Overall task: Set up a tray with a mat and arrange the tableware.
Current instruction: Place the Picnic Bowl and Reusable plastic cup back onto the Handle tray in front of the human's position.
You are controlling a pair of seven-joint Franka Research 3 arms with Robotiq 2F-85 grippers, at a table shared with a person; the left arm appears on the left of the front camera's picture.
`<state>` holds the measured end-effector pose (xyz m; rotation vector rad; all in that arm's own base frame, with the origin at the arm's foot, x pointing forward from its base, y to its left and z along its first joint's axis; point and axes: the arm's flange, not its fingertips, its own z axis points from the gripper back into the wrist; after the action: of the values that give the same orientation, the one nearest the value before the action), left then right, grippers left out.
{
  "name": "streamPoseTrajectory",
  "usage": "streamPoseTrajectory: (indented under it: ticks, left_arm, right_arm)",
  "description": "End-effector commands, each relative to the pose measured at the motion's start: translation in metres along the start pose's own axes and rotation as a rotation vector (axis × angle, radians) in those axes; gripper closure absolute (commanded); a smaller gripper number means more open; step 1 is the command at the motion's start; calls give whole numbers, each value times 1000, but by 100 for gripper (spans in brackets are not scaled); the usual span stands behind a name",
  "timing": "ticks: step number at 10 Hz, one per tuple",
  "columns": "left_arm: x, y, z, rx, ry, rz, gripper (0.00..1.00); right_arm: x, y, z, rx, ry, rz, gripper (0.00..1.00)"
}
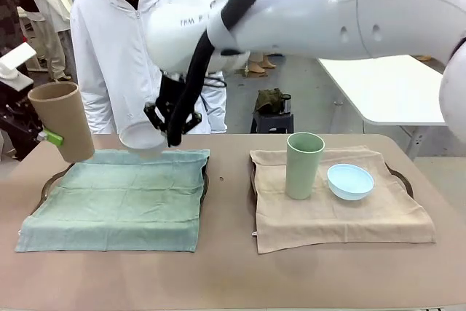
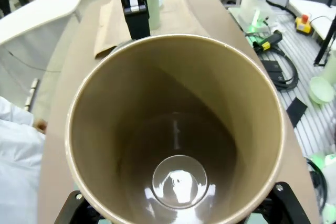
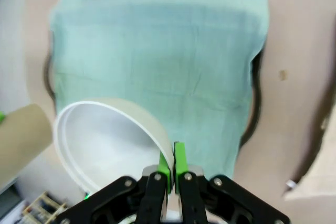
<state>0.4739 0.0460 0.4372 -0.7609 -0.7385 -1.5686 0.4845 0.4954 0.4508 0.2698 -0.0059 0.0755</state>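
Nearest on the surface [image 1: 233, 274]: a green mat [image 1: 120, 194] over a dark tray [image 1: 204, 180] at left, a tan mat [image 1: 338, 213] over a second tray at right. On the tan mat, upright pale green cup [image 1: 304, 165] with light blue bowl [image 1: 350, 181] just beside it. Above the green mat's left edge, tan cup [image 1: 64, 121] tilted in the air, gripped by the left gripper [image 1: 51, 137], jaws spread round its wall. Over the green mat's far edge, white bowl [image 3: 105, 142] lifted clear, rim pinched in the clenched jaws of the right gripper [image 3: 171, 169]. Beyond, a person [image 1: 120, 41] in white standing at the far side.
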Motion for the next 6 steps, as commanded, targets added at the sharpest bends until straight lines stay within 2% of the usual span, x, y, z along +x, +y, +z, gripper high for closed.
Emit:
streamPoseTrajectory:
  ticks: [1, 3, 4, 6]
  left_arm:
    - [-17, 10, 0, -26, -27, 9, 16]
    - [-25, 11, -9, -55, -26, 20, 16]
    - [-28, 6, -11, -25, -9, 39, 16]
    - [-28, 6, -11, -25, -9, 39, 16]
  right_arm:
    - [-5, -16, -32, 18, 53, -12, 95]
    - [-4, -23, -45, 18, 101, -15, 95]
    - [1, -15, -42, -21, 57, -21, 95]
    - [1, -15, -42, -21, 57, -21, 95]
